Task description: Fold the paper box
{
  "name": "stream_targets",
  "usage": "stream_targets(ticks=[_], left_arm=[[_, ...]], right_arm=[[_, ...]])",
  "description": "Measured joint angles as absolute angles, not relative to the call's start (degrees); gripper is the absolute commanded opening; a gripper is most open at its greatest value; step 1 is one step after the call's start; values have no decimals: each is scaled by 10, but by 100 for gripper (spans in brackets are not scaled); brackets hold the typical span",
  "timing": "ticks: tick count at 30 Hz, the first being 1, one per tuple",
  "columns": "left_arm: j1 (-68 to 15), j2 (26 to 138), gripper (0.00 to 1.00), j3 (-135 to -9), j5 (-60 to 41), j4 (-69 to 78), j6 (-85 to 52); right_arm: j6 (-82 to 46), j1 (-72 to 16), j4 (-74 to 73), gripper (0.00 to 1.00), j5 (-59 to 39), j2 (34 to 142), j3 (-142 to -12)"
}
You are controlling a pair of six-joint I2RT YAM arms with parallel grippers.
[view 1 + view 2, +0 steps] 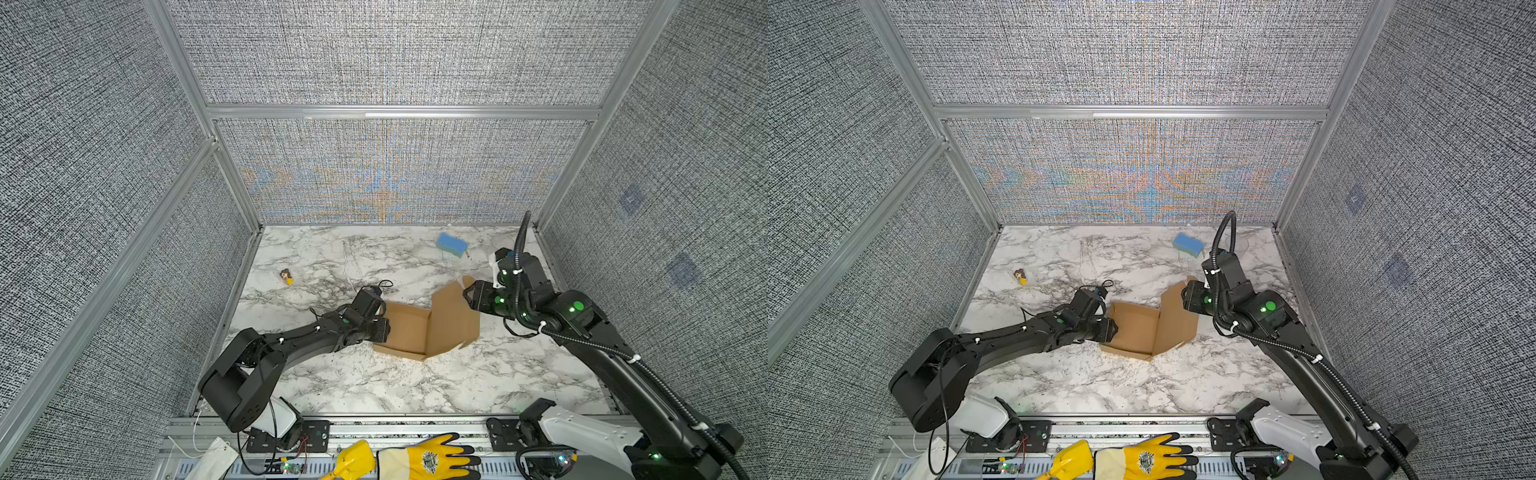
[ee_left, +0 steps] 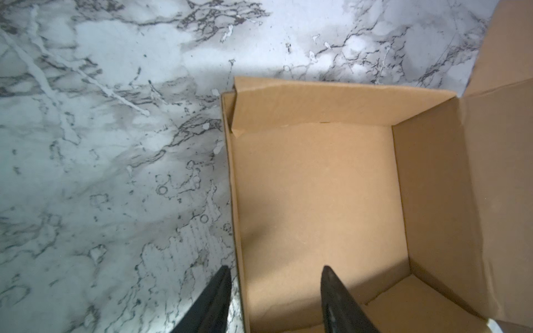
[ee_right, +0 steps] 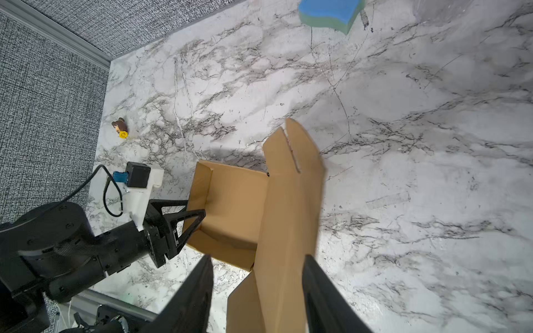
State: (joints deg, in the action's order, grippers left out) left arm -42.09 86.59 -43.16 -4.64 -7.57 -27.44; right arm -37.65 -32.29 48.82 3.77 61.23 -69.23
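The paper box (image 1: 409, 328) (image 1: 1136, 328) sits near the middle of the marble table (image 1: 374, 386) in both top views. It is partly formed into a tray with low walls up, and its lid (image 1: 453, 320) is tilted up off the 3 o'clock side.

The left gripper (image 1: 385, 329) (image 1: 1111, 328) meets the box at its 9 o'clock wall. In the left wrist view (image 2: 277, 271) the jaws stand apart and straddle that wall, one finger over the marble and the other over the box floor (image 2: 317, 187). Neither finger presses the cardboard.

The right gripper (image 1: 467, 297) (image 1: 1183, 299) reaches the lid from about 2 o'clock. In the right wrist view (image 3: 256, 259) its jaws are apart with the raised lid (image 3: 288, 216) between them. One finger lies against the cardboard. The other seems to leave a sliver of gap, though motion blur makes that hard to judge.

A blue sponge (image 1: 452, 243) (image 3: 328, 11) lies at 1 o'clock from the box, near the back wall. A small figurine (image 1: 286, 276) (image 3: 120, 128) lies at 10 o'clock, well apart. A yellow glove (image 1: 424, 457) rests on the front rail at 6 o'clock.
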Motion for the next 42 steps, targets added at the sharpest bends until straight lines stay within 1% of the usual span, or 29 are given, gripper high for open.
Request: stream_targets(ticks=[6,14,24,30,33,38,40,42], left_arm=[[-421,866,53,-435,-46,-77,-274],[-421,866,53,-437,-47,-78,-272],[-422,864,53,-446,-45,-90,-269],[-422,865,53,-448,-45,-95,-268],[-422,865,53,-448,-45,-95,-268],[-422,865,54,-455,-40,-105,-268],[-422,865,56,-465,-32,-113,-268],[-422,865,57,-481,-25,-126,-267]], right_arm=[[-385,-328,497,50,32,608,-674],[-388,-325,511,50,75,582,-674],[-398,-314,511,50,66,574,-616],[-399,-299,498,47,49,566,-585],[-397,-299,481,39,23,586,-581],[-386,-299,461,17,-5,620,-588],[-381,-299,456,11,-10,625,-590],[-373,-297,450,8,-11,628,-591]])
